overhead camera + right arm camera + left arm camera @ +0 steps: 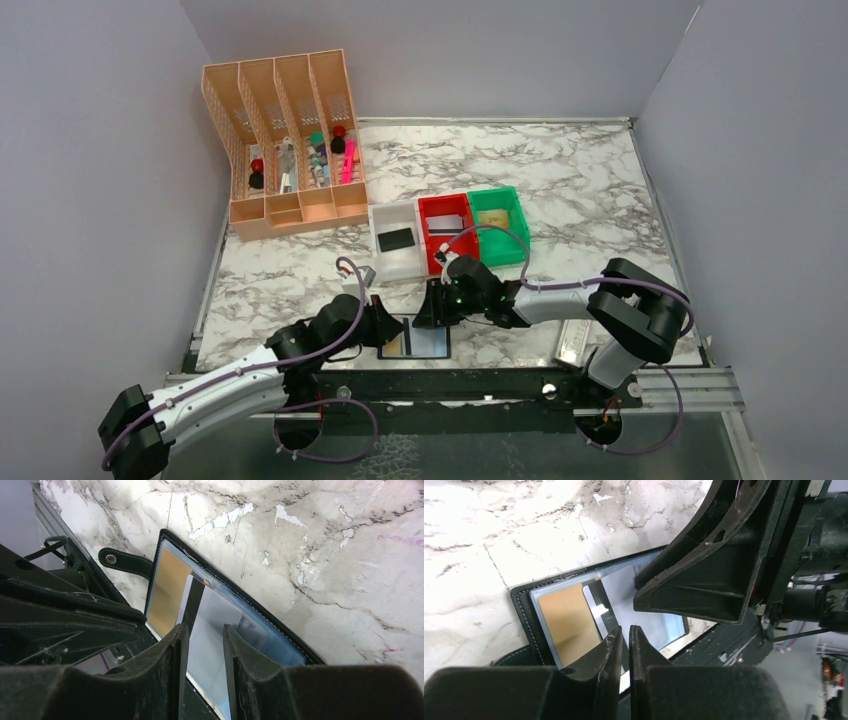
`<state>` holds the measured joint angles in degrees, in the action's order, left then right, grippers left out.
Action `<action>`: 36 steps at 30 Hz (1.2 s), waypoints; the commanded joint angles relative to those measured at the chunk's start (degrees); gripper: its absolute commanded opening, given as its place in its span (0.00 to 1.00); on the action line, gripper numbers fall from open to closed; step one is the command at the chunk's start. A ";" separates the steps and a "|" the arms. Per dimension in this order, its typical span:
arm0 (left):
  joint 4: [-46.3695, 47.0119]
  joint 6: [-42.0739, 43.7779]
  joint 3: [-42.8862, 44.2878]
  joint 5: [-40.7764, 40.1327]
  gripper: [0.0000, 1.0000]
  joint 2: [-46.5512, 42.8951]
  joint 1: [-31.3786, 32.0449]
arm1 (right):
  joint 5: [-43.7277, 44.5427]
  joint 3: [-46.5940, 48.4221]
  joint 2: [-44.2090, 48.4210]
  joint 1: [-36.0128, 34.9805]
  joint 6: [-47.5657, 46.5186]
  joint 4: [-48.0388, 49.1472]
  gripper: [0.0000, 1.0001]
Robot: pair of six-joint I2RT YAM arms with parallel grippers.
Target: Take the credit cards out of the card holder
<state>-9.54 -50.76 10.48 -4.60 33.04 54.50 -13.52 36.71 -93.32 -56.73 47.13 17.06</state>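
Observation:
The card holder [432,342] lies open near the table's front edge, black-edged [524,610] with blue see-through pockets [272,641] and a snap tab [120,560]. A gold card [566,620] [167,592] sits in one pocket. Beside it, a pale grey card with a black stripe [214,617] [621,592] sticks out at an angle. My left gripper [625,636] [385,328] hovers over the holder's left half, shut, with nothing visible between its fingers. My right gripper [205,630] [432,308] stands open just above the grey card, its fingers straddling it.
White [385,262], red [428,205] and green [505,193] bins stand behind the holder, a black card [396,239] in the white one. A peach desk organizer [285,140] is at the back left. A whitish case [575,340] lies right, by the black front rail [450,378].

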 commanded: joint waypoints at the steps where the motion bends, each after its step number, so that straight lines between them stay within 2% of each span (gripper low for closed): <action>1: 2.96 0.14 -0.47 0.54 0.22 1.45 0.34 | 3.21 -1.23 -0.44 -0.31 -0.63 -6.41 0.38; 6: 6.48 -0.72 -1.58 1.45 0.34 5.97 0.34 | 2.70 -1.06 1.12 -0.26 -0.99 -6.45 0.38; 8: 6.74 -0.80 -1.56 1.08 0.36 7.69 0.34 | 1.92 -0.86 2.34 -0.27 -1.51 -6.54 0.38; 16: 7.11 -1.08 -1.77 0.71 0.37 10.60 0.34 | 0.54 -1.22 7.84 -0.31 -2.86 -7.03 0.39; 29: 7.86 -2.09 -3.41 2.30 0.37 8.96 0.34 | -2.30 -2.10 0.05 -0.31 -1.13 -3.55 0.38; 36: 11.24 -3.82 -6.11 5.18 0.37 7.63 0.34 | -2.04 -3.88 -0.37 -0.30 0.85 -1.50 0.36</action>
<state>-0.56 -52.99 6.90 -2.44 41.39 54.50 -15.38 34.94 -91.90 -56.66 47.11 16.99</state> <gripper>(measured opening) 0.369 0.363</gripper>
